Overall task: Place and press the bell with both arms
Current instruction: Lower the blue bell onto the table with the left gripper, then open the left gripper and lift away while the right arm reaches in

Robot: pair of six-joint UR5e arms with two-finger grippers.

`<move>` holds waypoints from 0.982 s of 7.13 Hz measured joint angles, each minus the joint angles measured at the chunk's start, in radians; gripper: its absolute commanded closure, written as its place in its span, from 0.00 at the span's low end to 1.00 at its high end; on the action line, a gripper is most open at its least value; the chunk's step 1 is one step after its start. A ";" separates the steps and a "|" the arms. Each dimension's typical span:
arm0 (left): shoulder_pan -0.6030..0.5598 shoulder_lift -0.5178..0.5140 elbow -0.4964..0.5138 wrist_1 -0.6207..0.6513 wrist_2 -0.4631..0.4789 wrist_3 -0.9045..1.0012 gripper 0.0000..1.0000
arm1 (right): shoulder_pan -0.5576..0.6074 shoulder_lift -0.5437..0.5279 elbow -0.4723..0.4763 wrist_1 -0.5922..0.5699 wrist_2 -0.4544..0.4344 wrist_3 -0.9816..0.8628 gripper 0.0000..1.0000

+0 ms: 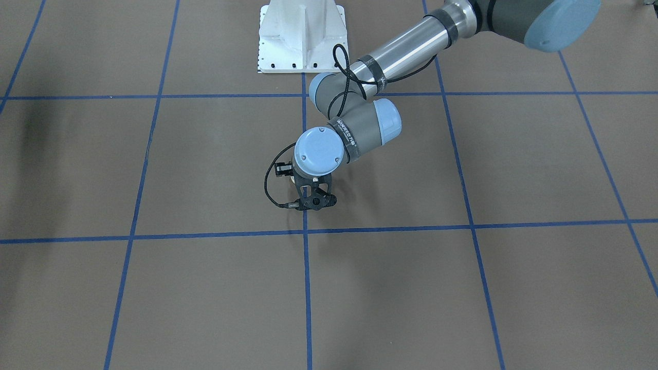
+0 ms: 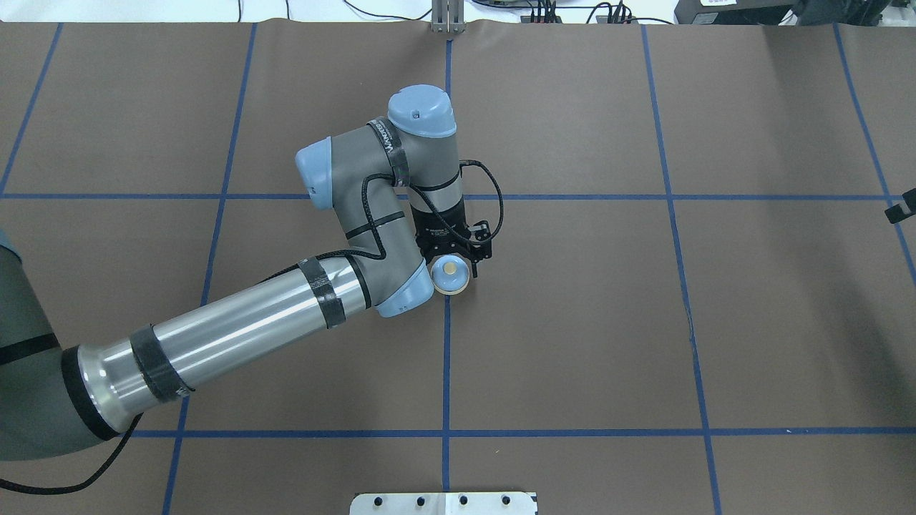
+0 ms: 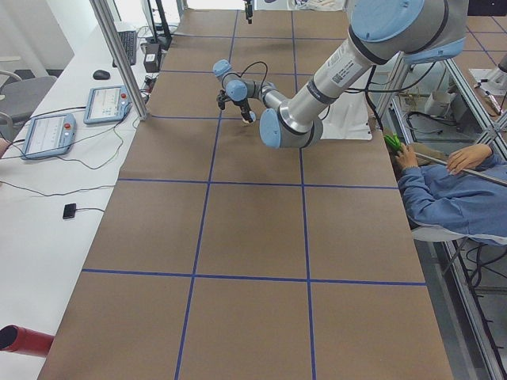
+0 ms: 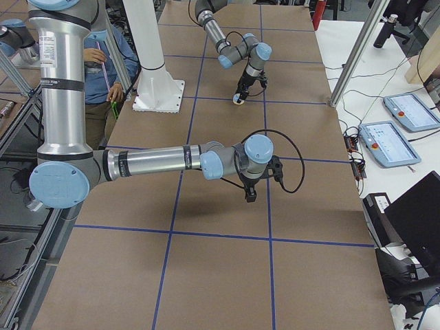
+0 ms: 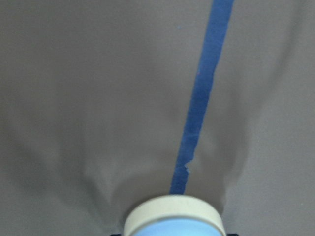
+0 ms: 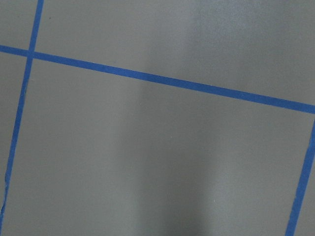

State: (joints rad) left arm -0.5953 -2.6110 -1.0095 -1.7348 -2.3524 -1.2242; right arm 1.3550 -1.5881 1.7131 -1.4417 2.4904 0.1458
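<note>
Well, the left arm (image 2: 236,325) is stretched out over the middle of the counter (image 2: 608,322), wrist bent so its pincer (image 2: 453,267) points steeply down at a slant. The pincer is letting go of the bell (image 2: 450,277), with a black finger (image 2: 474,267) close against its side. The bell is upright, cream button up and cream rim at the bottom. It sits right over the centre blue line (image 5: 202,98) that runs away from the robot, closer to the far cross line than the near one. From the wrist camera its rim fills the bottom edge, with soft shadow spread on the brown cover around it. It is resting on the counter.

The right arm (image 4: 151,161) reaches low across its own end of the counter, well apart from the bell. Its pincer (image 4: 251,194) points down at bare cover, and it is wide open. The white pedestal (image 1: 302,36) stands at the robot's edge, and someone in blue (image 3: 451,194) sits beside the counter
</note>
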 measured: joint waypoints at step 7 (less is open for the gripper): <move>-0.132 0.377 -0.545 0.007 -0.008 -0.069 0.01 | -0.325 0.343 0.087 0.001 -0.174 0.721 0.02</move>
State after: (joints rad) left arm -0.7271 -2.2335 -1.5540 -1.7281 -2.3604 -1.2935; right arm 1.0304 -1.2449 1.8000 -1.4407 2.3165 0.8670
